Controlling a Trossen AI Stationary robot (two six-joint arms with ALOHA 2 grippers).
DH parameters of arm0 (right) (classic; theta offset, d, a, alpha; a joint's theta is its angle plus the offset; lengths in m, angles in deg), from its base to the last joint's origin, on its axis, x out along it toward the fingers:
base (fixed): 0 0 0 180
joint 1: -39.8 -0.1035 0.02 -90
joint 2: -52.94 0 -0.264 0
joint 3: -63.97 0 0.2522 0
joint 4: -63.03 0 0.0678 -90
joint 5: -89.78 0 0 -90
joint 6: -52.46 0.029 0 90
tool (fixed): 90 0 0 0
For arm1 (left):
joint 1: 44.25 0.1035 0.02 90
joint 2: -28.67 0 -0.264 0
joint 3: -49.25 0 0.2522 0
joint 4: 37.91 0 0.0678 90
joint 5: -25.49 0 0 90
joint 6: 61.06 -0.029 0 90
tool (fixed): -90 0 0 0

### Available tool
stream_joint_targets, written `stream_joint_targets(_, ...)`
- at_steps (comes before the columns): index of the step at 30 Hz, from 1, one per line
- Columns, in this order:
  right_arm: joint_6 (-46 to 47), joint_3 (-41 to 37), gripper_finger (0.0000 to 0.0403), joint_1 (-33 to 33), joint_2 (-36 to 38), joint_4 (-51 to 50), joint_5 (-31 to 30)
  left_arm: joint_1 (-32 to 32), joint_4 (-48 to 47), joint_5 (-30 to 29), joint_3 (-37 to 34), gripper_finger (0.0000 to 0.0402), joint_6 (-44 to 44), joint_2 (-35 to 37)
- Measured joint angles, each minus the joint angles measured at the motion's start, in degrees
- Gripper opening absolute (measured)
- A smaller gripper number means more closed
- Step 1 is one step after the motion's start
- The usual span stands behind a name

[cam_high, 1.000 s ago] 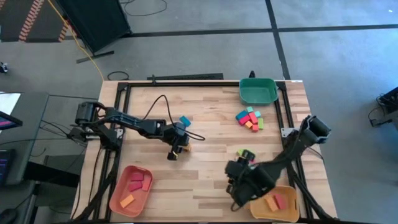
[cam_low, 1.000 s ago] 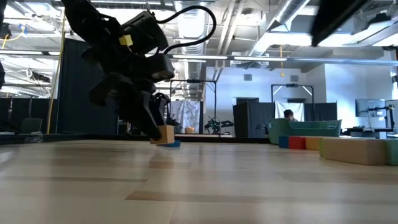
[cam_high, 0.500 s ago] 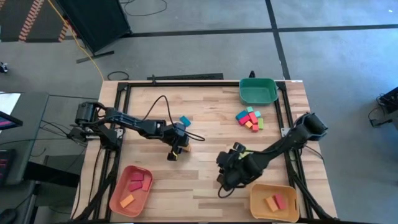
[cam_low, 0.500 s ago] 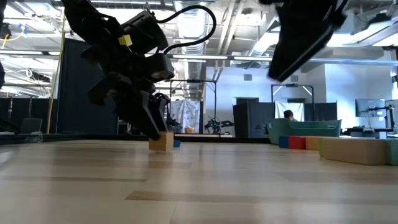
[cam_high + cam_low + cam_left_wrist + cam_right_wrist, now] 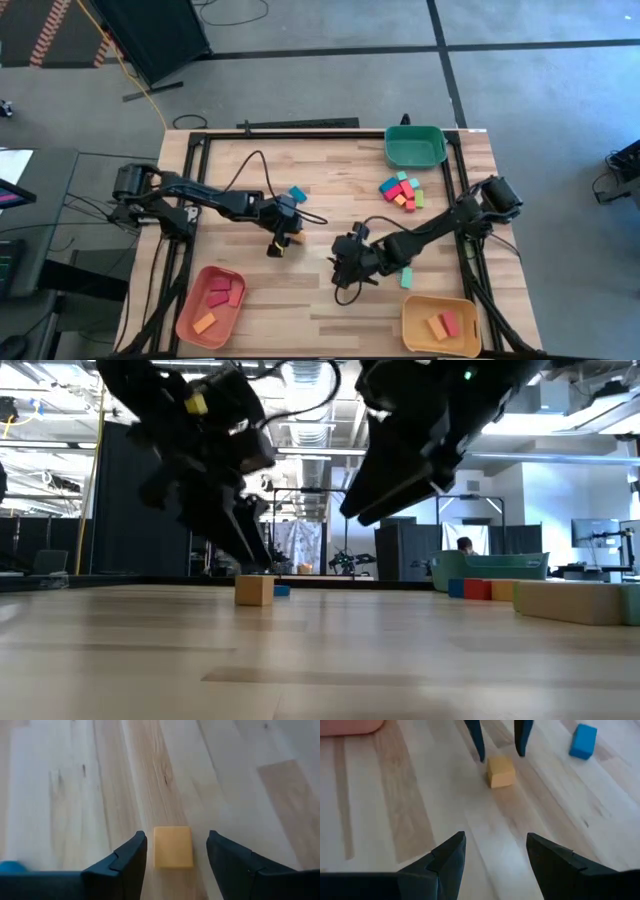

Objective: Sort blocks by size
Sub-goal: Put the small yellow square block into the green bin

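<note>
**Yellow cube between two tools**

Yellow cube (image 5: 172, 847) sits on the tabletop (image 5: 330, 185), framed by the left tool (image 5: 176, 851), jaws parted, clear of its sides; right tool (image 5: 495, 851), open and empty, faces it from nearby; left is nearer.

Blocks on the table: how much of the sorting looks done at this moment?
Partly done. The salmon tray holds four blocks and the yellow tray two; the green tray looks empty. In hand: the left gripper stands open around a yellow-orange cube resting on the table, gaps on both sides, while the open right gripper faces it. Left: that cube, a blue block, a green block and the mixed cluster.
</note>
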Motion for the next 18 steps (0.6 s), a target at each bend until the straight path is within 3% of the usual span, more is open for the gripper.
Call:
stream_joint_targets(9,-10.1,-2.94,0.024,4.21,-1.19,13.89,2.48,0.0,-13.45,-10.8,0.37,0.0197,0.46,15.66)
stream_joint_targets(13,-13.81,-2.76,0.024,6.77,-4.92,20.96,6.38,0.0,-19.62,-11.37,0.37,0.0197,3.41,21.72)
stream_joint_targets(18,-16.66,-0.57,0.024,9.02,-10.02,21.28,7.32,-1.21,-23.83,-11.78,-1.8,0.0197,7.4,27.47)
